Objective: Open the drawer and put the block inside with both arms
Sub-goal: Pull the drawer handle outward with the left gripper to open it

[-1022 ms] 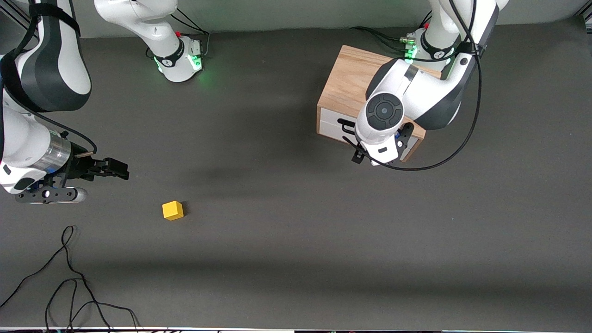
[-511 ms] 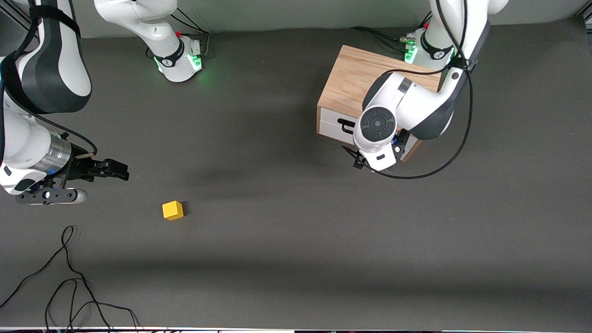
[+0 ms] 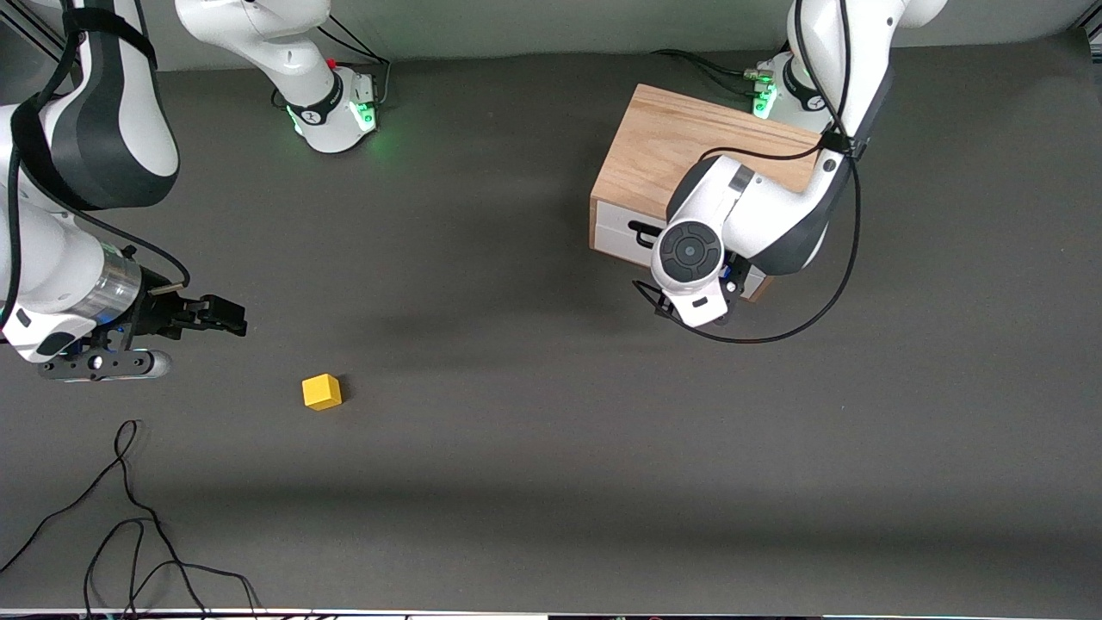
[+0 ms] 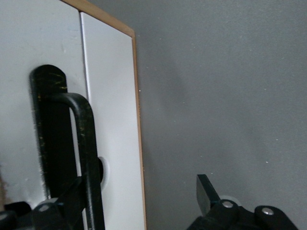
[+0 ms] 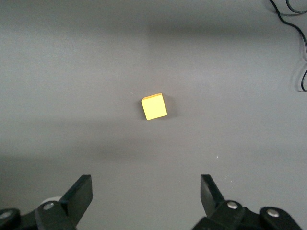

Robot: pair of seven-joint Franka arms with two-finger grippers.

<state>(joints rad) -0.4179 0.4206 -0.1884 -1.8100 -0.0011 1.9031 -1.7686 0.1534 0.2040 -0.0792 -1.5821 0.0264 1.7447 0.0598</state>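
The light wooden box (image 3: 680, 146) stands near the left arm's base. Its white drawer (image 3: 613, 231) is shut, and its black bar handle (image 3: 641, 231) is partly hidden under the left arm's wrist. In the left wrist view my left gripper (image 4: 142, 199) is open right at the drawer front (image 4: 112, 120). The handle (image 4: 86, 139) lies just inside one finger. The yellow block (image 3: 321, 392) lies on the mat toward the right arm's end. My right gripper (image 3: 219, 314) is open and empty, high above the mat. In the right wrist view the block (image 5: 154, 106) lies ahead of the right gripper (image 5: 146, 191).
Loose black cables (image 3: 129, 517) lie on the dark grey mat, nearer the front camera than the block, and also show in the right wrist view (image 5: 292, 19). Both green-lit arm bases (image 3: 336, 112) stand along the table's edge farthest from the front camera.
The left arm's wrist has come down and in toward the drawer front and its handle. The right gripper has shifted slightly. The block has not moved.
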